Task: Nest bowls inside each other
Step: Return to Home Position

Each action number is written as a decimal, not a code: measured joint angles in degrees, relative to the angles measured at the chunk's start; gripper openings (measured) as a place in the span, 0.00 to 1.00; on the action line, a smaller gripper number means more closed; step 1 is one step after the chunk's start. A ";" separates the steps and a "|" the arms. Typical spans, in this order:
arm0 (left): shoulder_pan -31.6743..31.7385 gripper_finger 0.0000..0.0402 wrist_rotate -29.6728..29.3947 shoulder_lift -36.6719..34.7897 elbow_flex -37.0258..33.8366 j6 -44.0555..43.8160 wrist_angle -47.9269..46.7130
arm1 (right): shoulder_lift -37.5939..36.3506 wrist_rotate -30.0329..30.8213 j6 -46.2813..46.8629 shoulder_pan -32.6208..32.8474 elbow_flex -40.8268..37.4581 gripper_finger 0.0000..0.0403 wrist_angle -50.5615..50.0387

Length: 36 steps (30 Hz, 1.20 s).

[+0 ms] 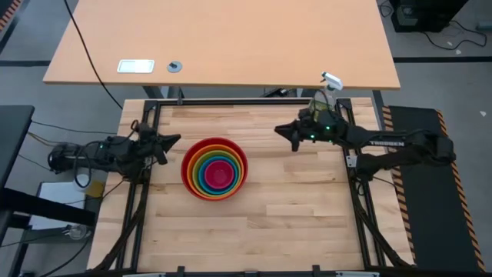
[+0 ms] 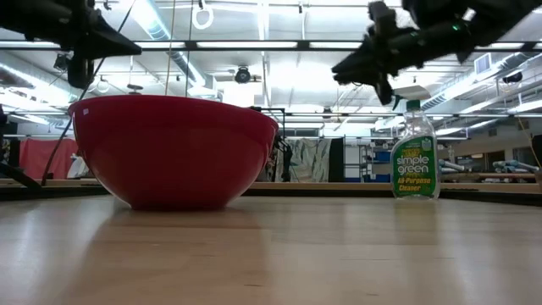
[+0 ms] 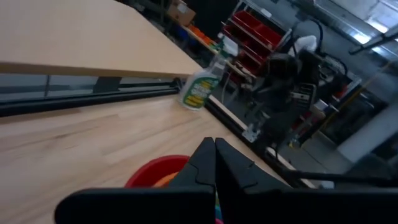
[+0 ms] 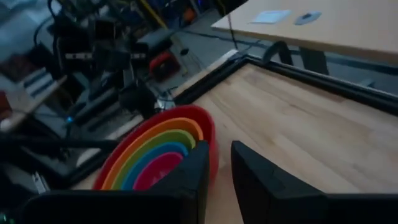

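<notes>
Several bowls sit nested in one stack (image 1: 214,168) at the middle of the wooden table: the red bowl (image 2: 174,152) is outermost, with orange, green and blue rings inside it and the pink bowl (image 4: 155,171) at the centre. The red bowl's base rests on the table. My left gripper (image 1: 175,140) hovers shut just left of the stack, above rim height, pointing level toward it. My right gripper (image 1: 280,131) hangs in the air to the right of the stack, pointing toward it. Its fingers (image 4: 221,168) stand a narrow gap apart with nothing between them.
A clear spray bottle with a green label (image 2: 415,152) stands at the far right of the table, behind my right arm. A black frame (image 1: 231,101) runs along the table's far edge. Bare wood lies near and to the right of the stack.
</notes>
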 joint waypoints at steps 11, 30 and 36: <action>3.69 0.00 1.54 -3.55 -8.14 -3.66 6.02 | -6.67 -2.88 10.22 -5.01 -16.55 0.19 13.18; 4.85 0.00 2.16 -3.63 -15.61 -9.32 12.62 | -12.14 -8.10 21.83 -13.36 -33.49 0.19 29.04; 4.85 0.00 2.16 -3.62 -15.61 -9.28 11.93 | -12.05 -10.12 21.22 -15.84 -33.49 0.19 29.05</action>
